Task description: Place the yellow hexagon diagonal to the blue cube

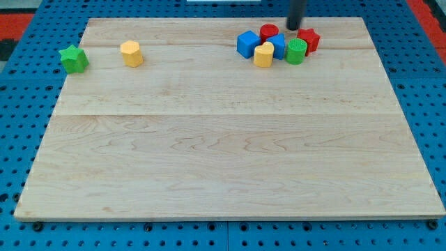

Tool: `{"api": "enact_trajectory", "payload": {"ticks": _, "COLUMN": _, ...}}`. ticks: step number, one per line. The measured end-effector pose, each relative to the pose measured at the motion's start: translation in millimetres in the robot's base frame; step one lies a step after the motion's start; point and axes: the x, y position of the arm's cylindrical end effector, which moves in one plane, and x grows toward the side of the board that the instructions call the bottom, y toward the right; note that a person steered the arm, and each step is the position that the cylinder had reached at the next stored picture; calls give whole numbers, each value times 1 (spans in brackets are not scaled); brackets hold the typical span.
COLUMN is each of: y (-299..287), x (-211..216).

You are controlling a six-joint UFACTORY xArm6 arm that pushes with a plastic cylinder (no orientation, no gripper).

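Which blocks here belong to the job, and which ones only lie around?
For the job:
yellow hexagon
blue cube
my tip, at the cluster's top edge

Only lying about:
green star
yellow block
red cylinder
second blue block
green cylinder
red star

lab bench: wooden board on blue pegboard.

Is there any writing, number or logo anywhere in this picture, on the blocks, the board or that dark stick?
None: no word, number, brand or sign can be read anywhere.
The wooden board shows only grain.
The blocks are plain: yellow hexagon, green star, blue cube, the red, green and yellow pieces beside it.
My tip, at the view's top behind the cluster, is bare dark.
The blue perforated table carries only holes.
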Motion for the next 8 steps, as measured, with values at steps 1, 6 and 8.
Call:
{"api": "enact_trajectory", "payload": {"ticks": 1, "y": -102, "x": -11}}
{"api": "enact_trajectory", "payload": {"ticks": 6, "y": -256, "x": 99}}
{"api": "enact_trajectory", "payload": {"ticks": 8, "y": -176, "x": 128}}
